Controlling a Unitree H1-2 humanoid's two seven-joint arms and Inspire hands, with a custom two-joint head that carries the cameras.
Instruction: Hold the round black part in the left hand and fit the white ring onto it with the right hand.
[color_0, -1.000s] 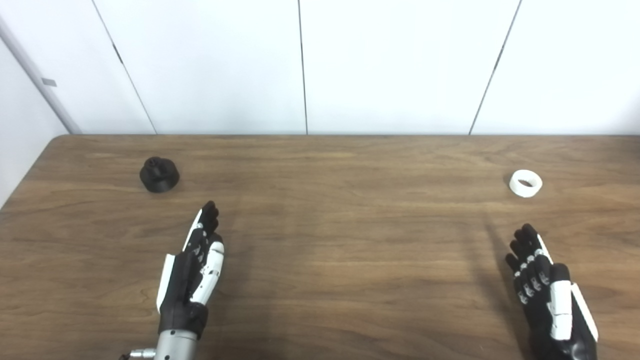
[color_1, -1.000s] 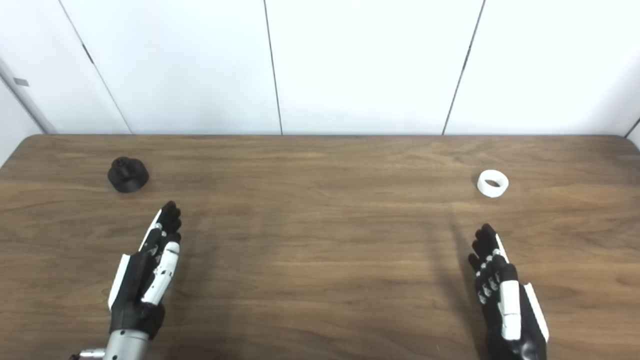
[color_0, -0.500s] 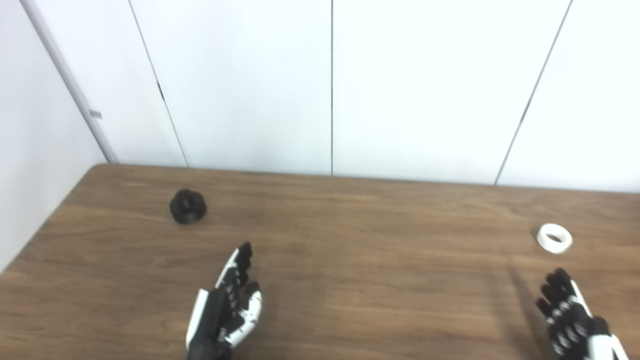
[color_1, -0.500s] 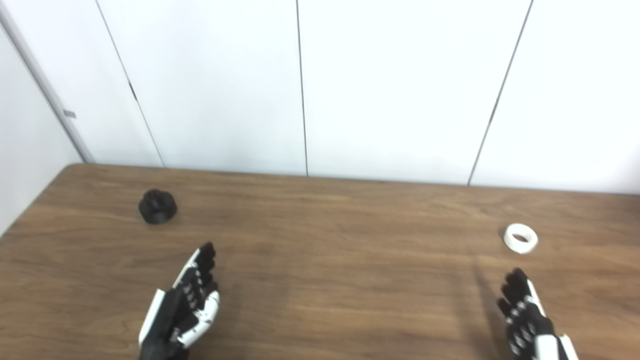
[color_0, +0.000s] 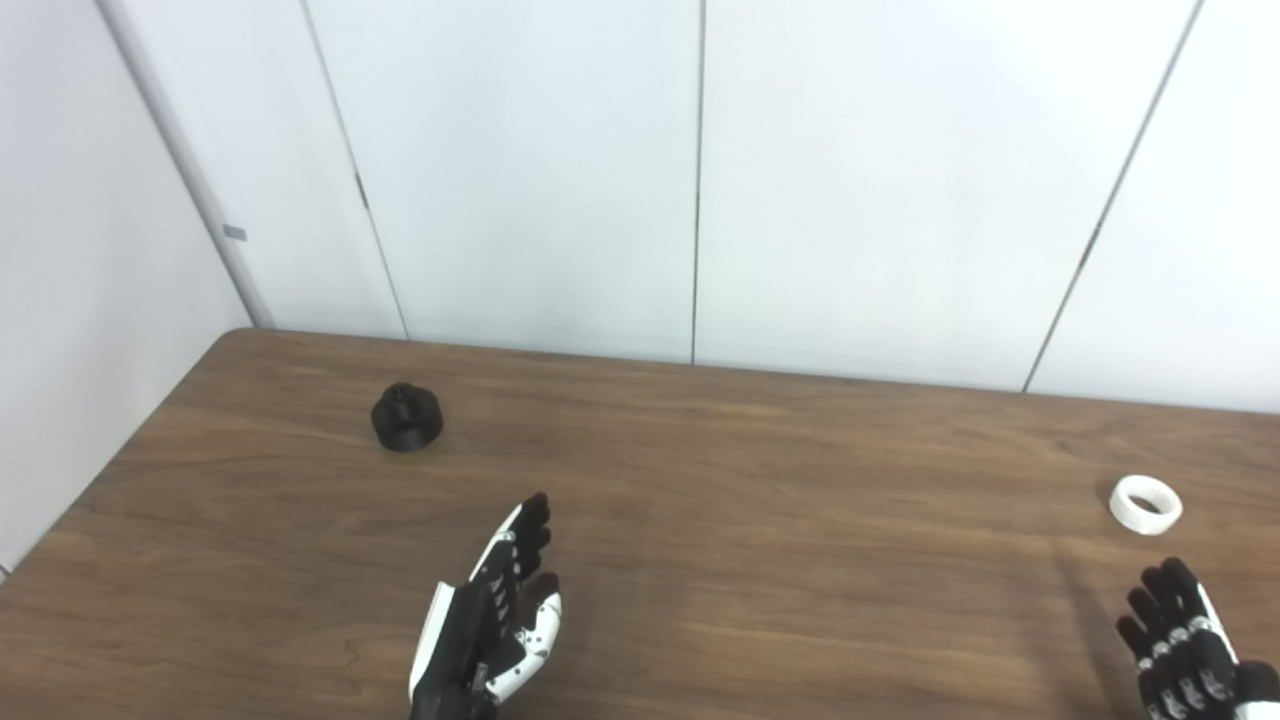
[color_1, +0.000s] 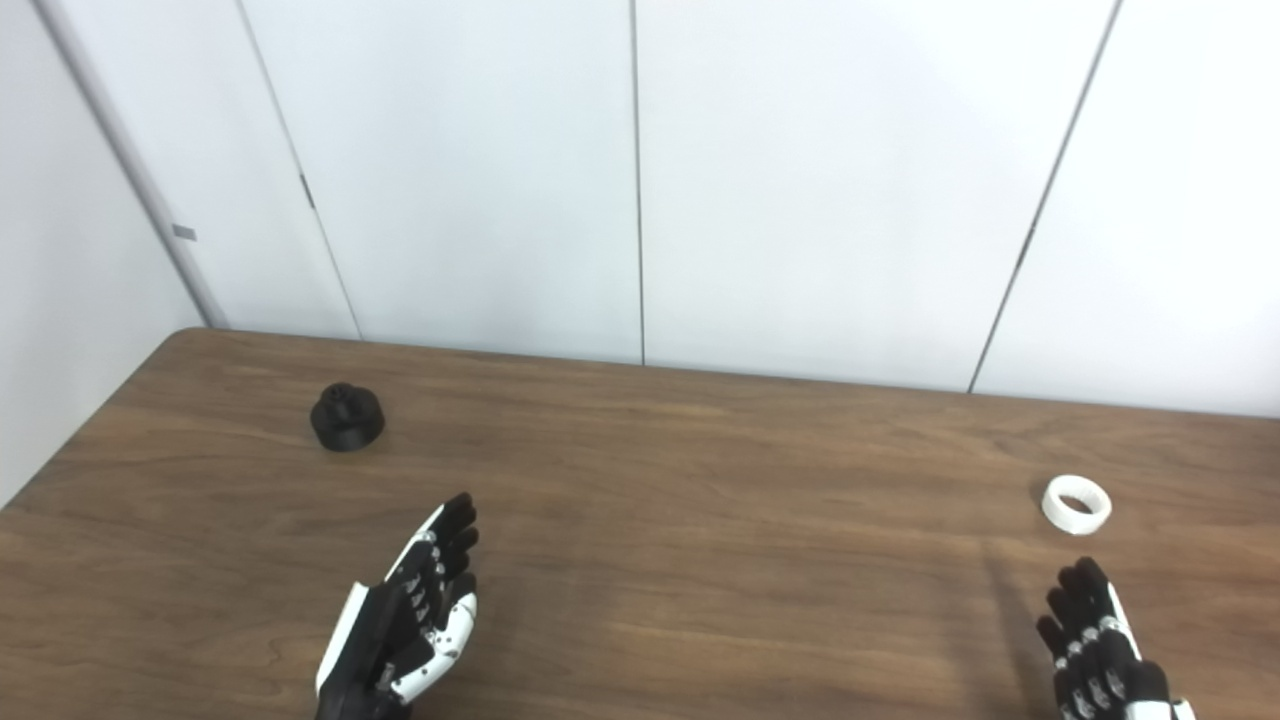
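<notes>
The black part (color_0: 406, 418) sat on the far left of the tabletop (color_0: 760, 500), and the ring (color_0: 1145, 504) lay flat at the far right, the two well apart. The left hand (color_0: 490, 630) hovered near the front edge, fingers (color_0: 520, 545) stretched out and empty, well short of the part. The right hand (color_1: 1100, 650), cut by the frame's bottom edge, also held nothing, its fingers extended just near of the ring without touching it.
</notes>
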